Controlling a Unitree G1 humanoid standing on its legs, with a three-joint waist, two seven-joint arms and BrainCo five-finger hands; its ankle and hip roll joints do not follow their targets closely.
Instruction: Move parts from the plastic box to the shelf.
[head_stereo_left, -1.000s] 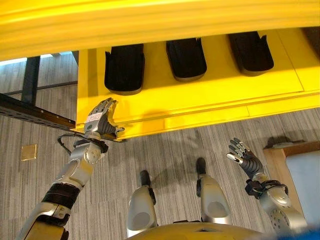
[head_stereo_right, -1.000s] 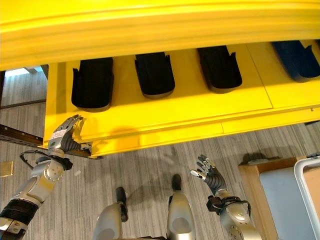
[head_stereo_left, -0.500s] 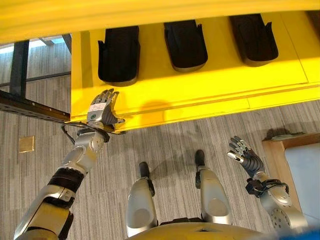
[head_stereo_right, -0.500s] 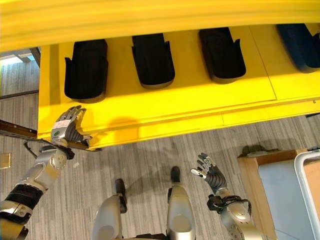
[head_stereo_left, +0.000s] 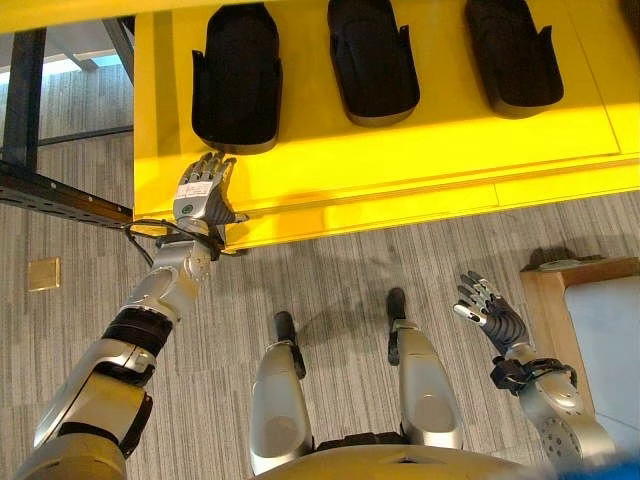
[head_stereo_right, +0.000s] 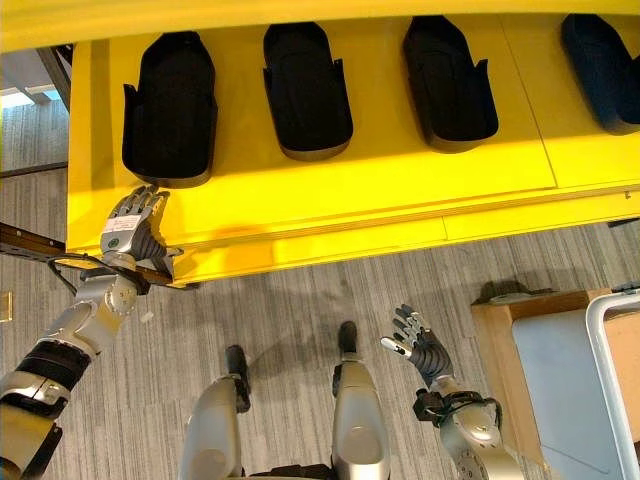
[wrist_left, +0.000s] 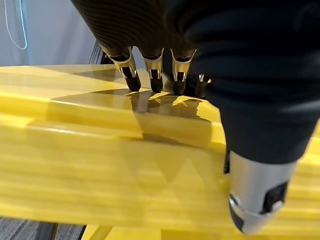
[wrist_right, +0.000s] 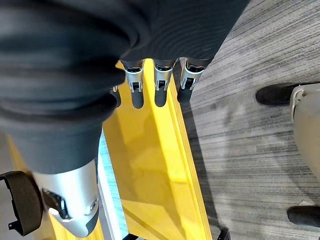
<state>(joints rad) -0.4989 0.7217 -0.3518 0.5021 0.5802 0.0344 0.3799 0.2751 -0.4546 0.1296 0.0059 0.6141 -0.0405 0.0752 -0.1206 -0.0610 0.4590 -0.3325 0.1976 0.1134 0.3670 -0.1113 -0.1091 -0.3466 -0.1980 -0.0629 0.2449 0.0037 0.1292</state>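
Across the top of the frame, the yellow shelf (head_stereo_left: 420, 150) carries a row of black parts (head_stereo_left: 237, 78) lying side by side. The left hand (head_stereo_left: 203, 195) lies at the shelf's lower left corner, fingers straight, tips on the yellow surface. The right hand (head_stereo_left: 490, 315) hangs at lower right over the grey floor (head_stereo_left: 330, 270), fingers spread, holding nothing.

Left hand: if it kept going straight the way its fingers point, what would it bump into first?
Probably the nearest black part on the yellow shelf. The left hand lies open at the shelf's front edge, fingers aimed toward it, though the depth between them is unclear.
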